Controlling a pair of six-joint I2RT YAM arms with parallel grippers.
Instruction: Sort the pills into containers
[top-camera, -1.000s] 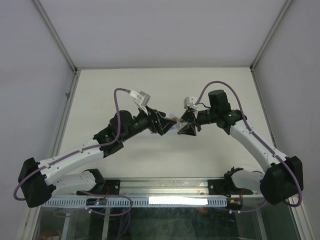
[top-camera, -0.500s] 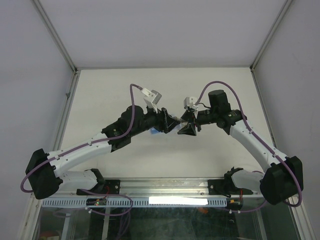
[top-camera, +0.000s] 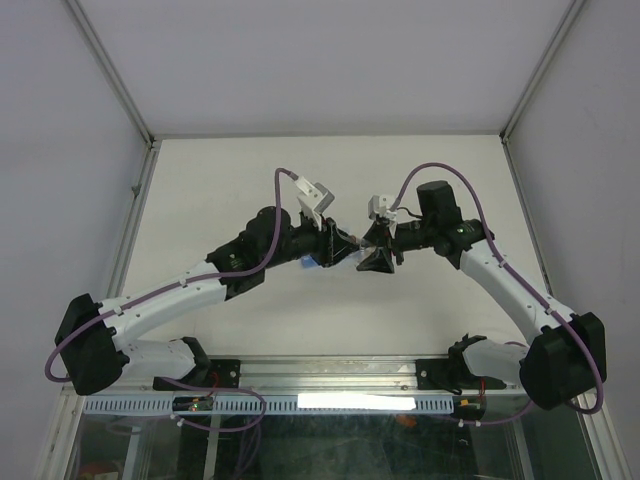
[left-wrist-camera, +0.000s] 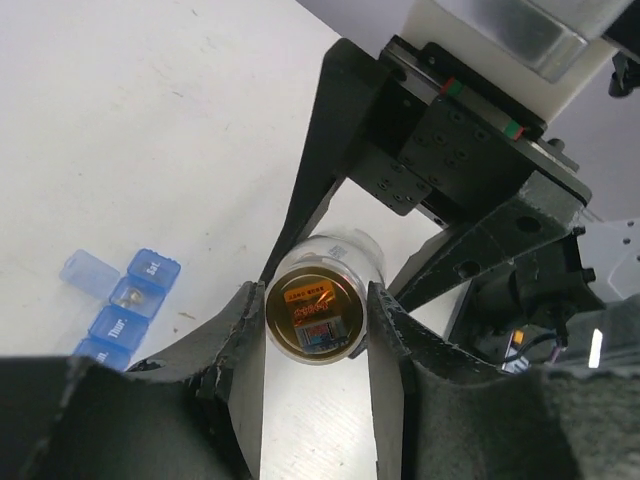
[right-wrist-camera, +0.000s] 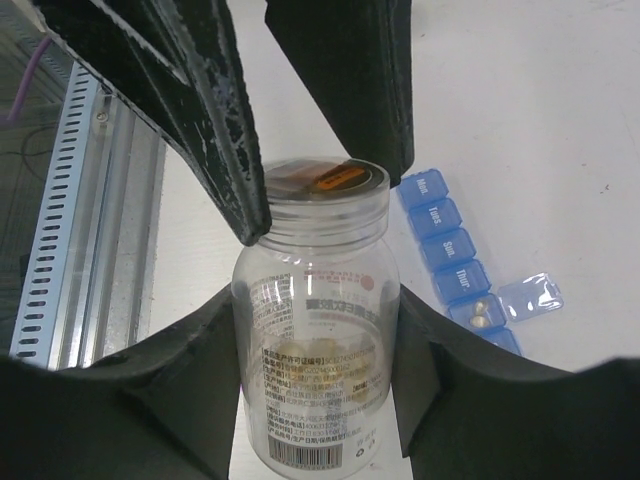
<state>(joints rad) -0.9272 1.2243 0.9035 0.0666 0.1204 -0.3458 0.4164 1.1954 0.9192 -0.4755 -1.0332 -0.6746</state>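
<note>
Pills (right-wrist-camera: 478, 314) and their containers (right-wrist-camera: 447, 250) lay near the middle of the pale worktop (top-camera: 200, 180), just beside the spot where the two arms met.

The right pincer (right-wrist-camera: 315, 310) gripped a clear bottle (right-wrist-camera: 318, 400) around its body, a finger pressed against each side. The left pincer (left-wrist-camera: 316, 330) had come in from the opposite side and clamped the same bottle at its threaded neck, its fingers flush against the rim in the left wrist view. Whether a cap sat on that neck could not be told: the top looked clear, with an orange label showing through. A layer of orange-tan contents lay low in the bottle.

The containers formed a blue strip of day-marked compartments flat on the worktop, close to the bottle and touched by neither pincer. One compartment stood open, its lid (right-wrist-camera: 530, 297) folded out to the side, and it held what looked like one or two pills. The other lids in view were shut, and the strip's near end ran out of view behind a finger.

By my judgement the sorting had only begun: one compartment was served, the rest of the strip was unfilled, and most of the supply remained in the bottle. The step in hand seemed to be working at the bottle's top between both arms.
</note>
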